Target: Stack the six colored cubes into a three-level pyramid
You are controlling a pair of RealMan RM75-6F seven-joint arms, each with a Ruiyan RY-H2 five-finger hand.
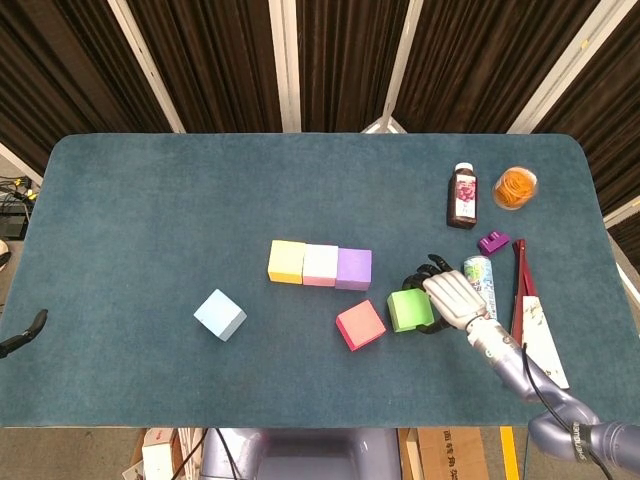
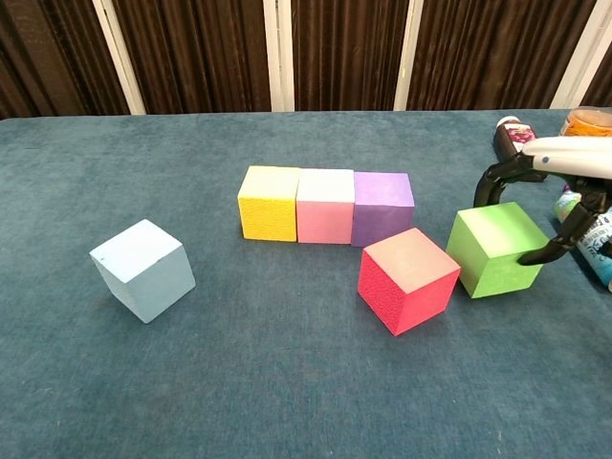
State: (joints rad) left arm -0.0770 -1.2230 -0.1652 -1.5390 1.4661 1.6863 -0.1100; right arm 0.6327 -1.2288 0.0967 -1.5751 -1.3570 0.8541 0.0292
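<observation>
The right hand [image 1: 455, 299] holds the green cube [image 2: 495, 249] with its fingers [image 2: 499, 181] wrapped around it. The green cube sits on the blue table [image 1: 140, 220], just beside the red cube [image 2: 407, 279]. Behind them, the yellow cube [image 2: 269, 203], pink cube [image 2: 325, 206] and purple cube [image 2: 382, 209] touch in a row. The light blue cube [image 2: 142, 270] sits alone, well apart to the left. Only a dark tip of the left hand [image 1: 25, 331] shows at the edge, so I cannot tell how its fingers are.

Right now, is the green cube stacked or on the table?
On the table: the green cube rests on the cloth, the right robot hand around it.
</observation>
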